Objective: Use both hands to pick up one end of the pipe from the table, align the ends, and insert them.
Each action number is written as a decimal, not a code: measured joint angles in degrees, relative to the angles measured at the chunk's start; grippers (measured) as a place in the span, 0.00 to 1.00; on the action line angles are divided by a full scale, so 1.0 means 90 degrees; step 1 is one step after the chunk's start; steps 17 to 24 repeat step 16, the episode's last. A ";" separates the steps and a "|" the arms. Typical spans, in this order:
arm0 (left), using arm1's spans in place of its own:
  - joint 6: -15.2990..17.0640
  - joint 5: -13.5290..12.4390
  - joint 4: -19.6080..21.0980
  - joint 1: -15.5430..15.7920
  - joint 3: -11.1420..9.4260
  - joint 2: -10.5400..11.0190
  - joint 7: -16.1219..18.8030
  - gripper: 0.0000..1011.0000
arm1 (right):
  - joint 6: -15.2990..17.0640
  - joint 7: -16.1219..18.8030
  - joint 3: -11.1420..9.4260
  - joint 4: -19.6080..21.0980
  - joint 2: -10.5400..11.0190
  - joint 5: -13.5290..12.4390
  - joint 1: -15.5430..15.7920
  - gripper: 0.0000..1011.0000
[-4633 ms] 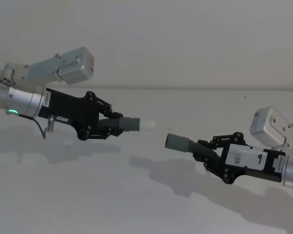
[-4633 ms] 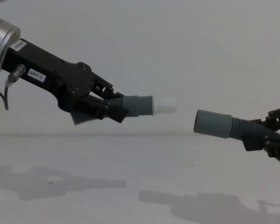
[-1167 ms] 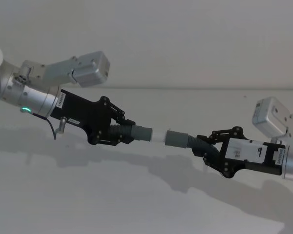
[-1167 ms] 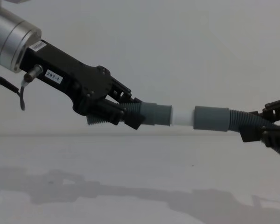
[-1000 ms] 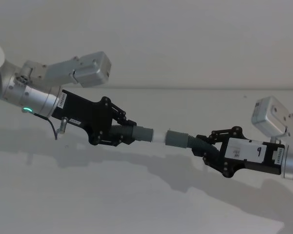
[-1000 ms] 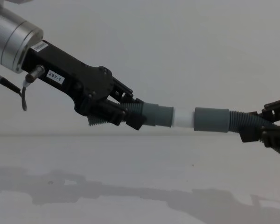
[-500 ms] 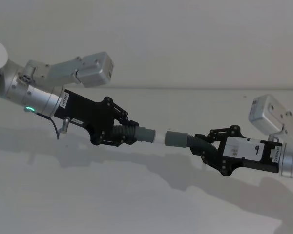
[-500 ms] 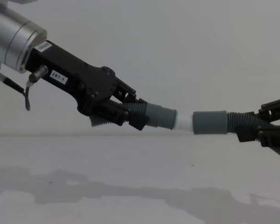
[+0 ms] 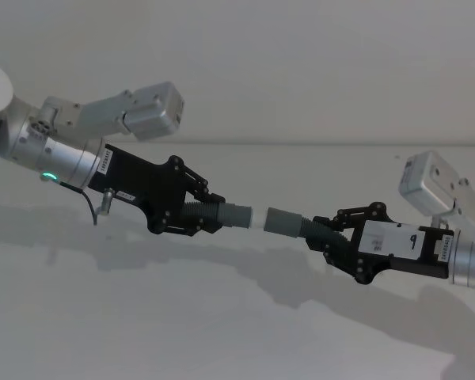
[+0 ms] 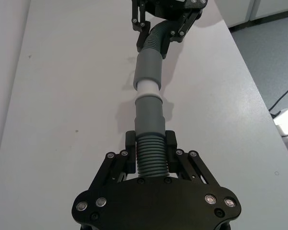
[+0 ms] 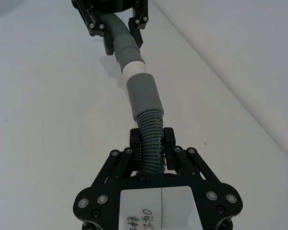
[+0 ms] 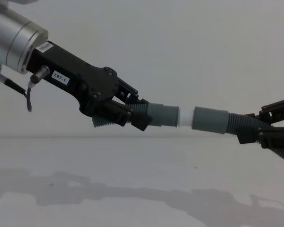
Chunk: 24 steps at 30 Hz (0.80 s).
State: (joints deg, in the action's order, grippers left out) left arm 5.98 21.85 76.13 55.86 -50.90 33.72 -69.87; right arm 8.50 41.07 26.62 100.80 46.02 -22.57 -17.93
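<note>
White tip (image 12: 185, 116) now deeper inside sleeve (image 12: 209, 120)

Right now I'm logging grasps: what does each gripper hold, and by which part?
Left gripper clamps the white-tipped hose piece on its ribbed section; right gripper clamps the sleeve-ended hose piece on its ribs, behind the collar.

White label "297-1" on left gripper (image 12: 114, 111) body. Right gripper (image 9: 332, 237) white label bears a handwritten mark resembling "9".

Left pipe piece (image 12: 132, 115) tip in right pipe piece (image 12: 232, 123) sleeve, both above table (image 12: 142, 189).
</note>
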 joint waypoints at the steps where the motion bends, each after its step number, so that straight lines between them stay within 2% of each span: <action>1: -0.0001 0.0002 -0.0003 0.0002 -0.0002 0.0001 0.0005 0.34 | 0.0001 0.0000 0.0004 -0.0002 -0.0001 -0.0003 -0.0004 0.27; 24: -0.0013 0.0014 -0.0018 0.0011 -0.0015 0.0003 0.0031 0.34 | 0.0016 -0.0005 0.0052 -0.0032 -0.0002 -0.0029 -0.0057 0.27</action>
